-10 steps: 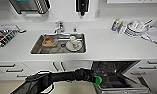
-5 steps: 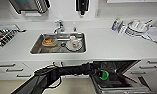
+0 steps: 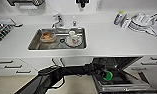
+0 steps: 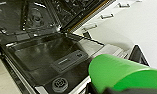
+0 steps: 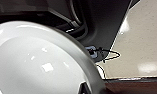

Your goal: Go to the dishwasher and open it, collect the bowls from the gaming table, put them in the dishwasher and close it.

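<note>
Green bowl (image 3: 107, 75): L gripper (image 3: 102, 74) gripping it, hanging over open dishwasher (image 3: 124, 86) door, prob. for loading; R gripper: white dish (image 5: 31, 65) filling view, grip can't tell.

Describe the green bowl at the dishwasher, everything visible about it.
The green bowl is small, bright green and looks like smooth plastic. It sits at the end of the left arm, carried at the left gripper, above the lowered door of the open dishwasher. In the left wrist view its outer wall fills the near corner, tilted on its side. Its rim shows as a ring in the head view. Whether it touches the door cannot be told.
</note>
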